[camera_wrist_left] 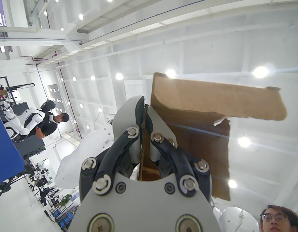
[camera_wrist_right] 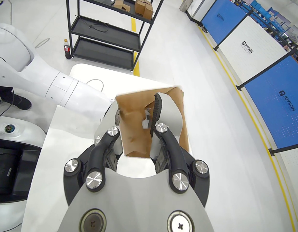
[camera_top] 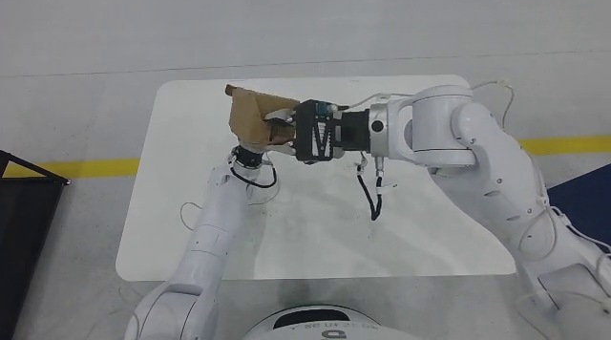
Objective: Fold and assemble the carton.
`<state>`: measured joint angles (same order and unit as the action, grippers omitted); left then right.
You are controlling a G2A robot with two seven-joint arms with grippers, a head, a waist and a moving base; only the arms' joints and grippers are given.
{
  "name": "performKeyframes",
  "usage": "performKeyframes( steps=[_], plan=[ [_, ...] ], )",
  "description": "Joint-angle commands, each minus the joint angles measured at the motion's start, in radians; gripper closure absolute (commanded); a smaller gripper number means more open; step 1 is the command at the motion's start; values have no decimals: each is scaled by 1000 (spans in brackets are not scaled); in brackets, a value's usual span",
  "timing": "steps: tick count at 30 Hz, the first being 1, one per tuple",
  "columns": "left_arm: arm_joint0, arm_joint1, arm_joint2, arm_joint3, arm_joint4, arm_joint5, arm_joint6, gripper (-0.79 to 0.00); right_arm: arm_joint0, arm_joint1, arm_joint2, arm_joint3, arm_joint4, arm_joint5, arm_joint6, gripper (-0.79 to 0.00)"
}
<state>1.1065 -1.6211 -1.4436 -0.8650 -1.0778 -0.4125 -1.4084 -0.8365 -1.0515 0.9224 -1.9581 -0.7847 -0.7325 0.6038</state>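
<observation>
A brown cardboard carton (camera_top: 250, 113), partly unfolded, is held in the air above the far middle of the white table (camera_top: 315, 225). My left gripper (camera_wrist_left: 144, 106) points upward under it and is shut on a thin edge of the carton (camera_wrist_left: 199, 131). One flap sticks out sideways at its top. My right gripper (camera_wrist_right: 137, 113) comes in level from the right. Its fingers (camera_wrist_right: 155, 112) stand open on either side of a panel of the carton (camera_wrist_right: 134, 126). In the top view the right gripper (camera_top: 282, 132) sits against the carton's right side, just above the left wrist.
A loose black cable (camera_top: 372, 197) hangs from the right arm over the table. Beyond the table's left end stands a black shelf rack (camera_wrist_right: 108, 25) with small cartons, and a bottle (camera_wrist_right: 66, 49) is on the floor. A black object (camera_top: 19, 206) lies at the left edge.
</observation>
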Motion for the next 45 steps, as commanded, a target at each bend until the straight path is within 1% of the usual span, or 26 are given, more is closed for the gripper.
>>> performKeyframes(
  steps=[1,6,9,10,11,12,13,14,16,20,24,27,28,29,30,31,32,34,38,40,43,45],
  plan=[
    [3,-5,-11,0,-10,8,-8,0,-7,2,12,-10,-10,7,-1,-317],
    [10,-17,-38,-1,-8,20,-20,0,-42,8,54,-53,-52,30,-43,-280],
    [13,-24,-51,-1,1,23,-23,0,-68,10,74,-81,-112,59,-80,-299],
    [14,-26,-55,-1,5,24,-24,0,-78,11,77,-89,-127,66,-97,-360],
    [14,-29,-59,-2,7,26,-25,0,-87,10,80,-94,-137,70,-116,-474],
    [15,-31,-63,-2,7,27,-27,0,-95,10,82,-97,-145,72,-136,-566],
    [15,-33,-67,-2,8,29,-29,0,-103,10,83,-99,-141,68,-163,-739],
    [14,-35,-72,-1,11,29,-29,0,-111,9,84,-98,-137,63,-188,-785],
    [12,-37,-81,-1,35,24,-23,0,-125,8,88,-92,-127,60,-238,-785],
    [9,-38,-88,-1,110,-17,17,0,-137,1,54,-84,-167,62,-261,-785],
    [2,-36,-61,3,210,-34,34,0,-116,-11,13,-73,-220,73,-290,-785],
    [-3,-39,-37,11,212,-37,37,0,-93,-22,-18,-60,-245,68,-336,-785],
    [-5,-41,-26,15,213,-39,39,0,-85,-26,-26,-52,-248,59,-355,-711],
    [-7,-43,-17,19,209,-42,42,0,-77,-29,-32,-44,-253,55,-371,-536],
    [-9,-45,-9,24,211,-45,45,0,-71,-32,-38,-36,-258,49,-384,-382],
    [-11,-46,-2,33,209,-49,50,0,-67,-34,-43,-30,-262,46,-394,-271],
    [-14,-48,5,41,209,-51,51,0,-63,-36,-48,-24,-266,42,-402,-200],
    [-21,-48,15,50,216,-52,52,0,-59,-40,-55,-13,-266,36,-417,-163],
    [-24,-48,33,58,219,-55,55,0,-50,-47,-67,9,-271,28,-420,-123],
    [-25,-48,38,60,215,-55,56,0,-46,-51,-74,20,-267,24,-419,-83],
    [-28,-48,44,59,201,-56,56,0,-45,-56,-86,52,-255,19,-412,-71],
    [-27,-49,46,52,189,-53,53,0,-44,-59,-91,73,-242,19,-411,-28]
  ],
)
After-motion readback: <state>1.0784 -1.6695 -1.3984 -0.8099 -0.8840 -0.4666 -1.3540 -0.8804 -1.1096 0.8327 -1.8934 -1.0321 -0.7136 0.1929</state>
